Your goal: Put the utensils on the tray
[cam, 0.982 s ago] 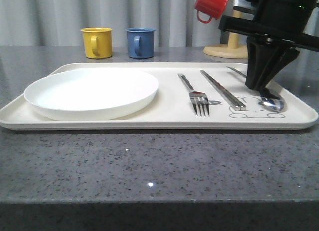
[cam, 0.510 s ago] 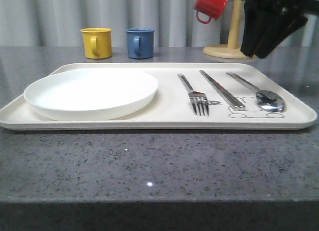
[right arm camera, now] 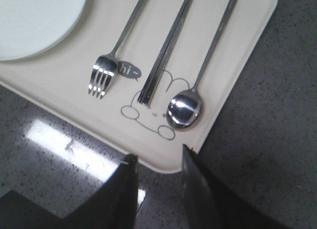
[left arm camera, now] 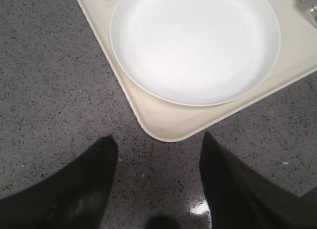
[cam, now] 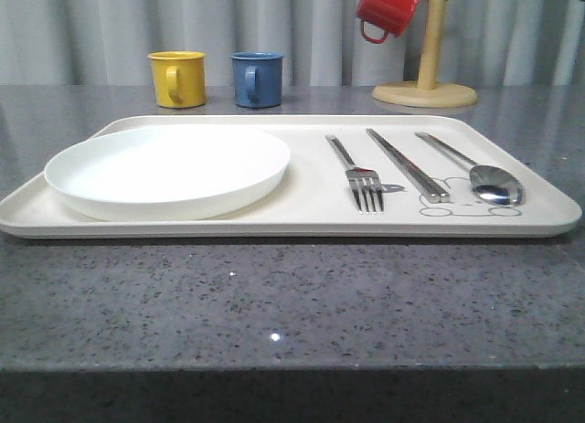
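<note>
tray (cam: 302,217): cream, rounded corners, sitting flat on grey speckled counter (cam: 274,304); rabbit drawing + "hi" bubble at its right end
fork (cam: 358,174): lying on tray, just right of plate, tines toward cam in front view, tines next to "hi" bubble
chopsticks (cam: 408,163): lying as a pair, touching each other, between fork & spoon, tips over rabbit's ears
spoon (cam: 483,174): lying rightmost on tray, bowl over rabbit's head, near tray's right rim
utensils layout: all 3 lying roughly parallel, apart from each other, handles pointing away from cam
plate (cam: 169,170): round, white, sitting on tray's left half
right gripper (right arm camera: 157,177): hovering above counter just off tray's near-right edge; fingers (right arm camera: 124,189) parted w/ a narrow gap, holding nothing; spoon bowl (right arm camera: 184,109) lying closest to it, no contact
left gripper (left arm camera: 156,182): hovering over counter just off tray's near-left corner (left arm camera: 168,132); jaws about half open, nothing between; utensils lying well apart from it, past plate (left arm camera: 195,43)
bkgd: yellow mug (cam: 177,78) & blue mug (cam: 257,78) standing behind tray; red mug (cam: 388,9) hanging on wooden stand (cam: 427,76)
</note>
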You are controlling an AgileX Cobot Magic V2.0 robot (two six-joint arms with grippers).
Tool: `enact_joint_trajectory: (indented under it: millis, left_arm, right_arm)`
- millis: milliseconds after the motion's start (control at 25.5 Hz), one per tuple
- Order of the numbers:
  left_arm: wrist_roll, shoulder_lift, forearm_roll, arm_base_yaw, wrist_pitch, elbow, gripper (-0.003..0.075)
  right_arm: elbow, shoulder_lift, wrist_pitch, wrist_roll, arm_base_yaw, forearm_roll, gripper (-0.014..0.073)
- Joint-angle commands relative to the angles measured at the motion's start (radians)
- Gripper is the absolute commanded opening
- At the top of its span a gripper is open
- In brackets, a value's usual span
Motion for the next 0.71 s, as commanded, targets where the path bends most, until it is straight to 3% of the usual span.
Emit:
enact_joint_trajectory:
  millis: [0, 393, 668]
  left_arm:
    - [-0.002, -0.031, -0.019, -0.007, -0.06, -0.028, 0.037]
    - [0.056, -0.207, -0.025, -0.007, -0.062, -0.028, 0.037]
    - [0.056, -0.238, -0.031, -0.007, -0.081, -0.026, 0.0365]
  right_arm:
    - [0.053, -0.128, -0.064, -0.011, 0.001, -0.009, 0.0255]
    - [0.252, -0.465, -0.142, -0.011, 0.001, -0.013, 0.0255]
    - [0.259, -0.525, -0.156, -0.011, 0.001, -0.014, 0.0254]
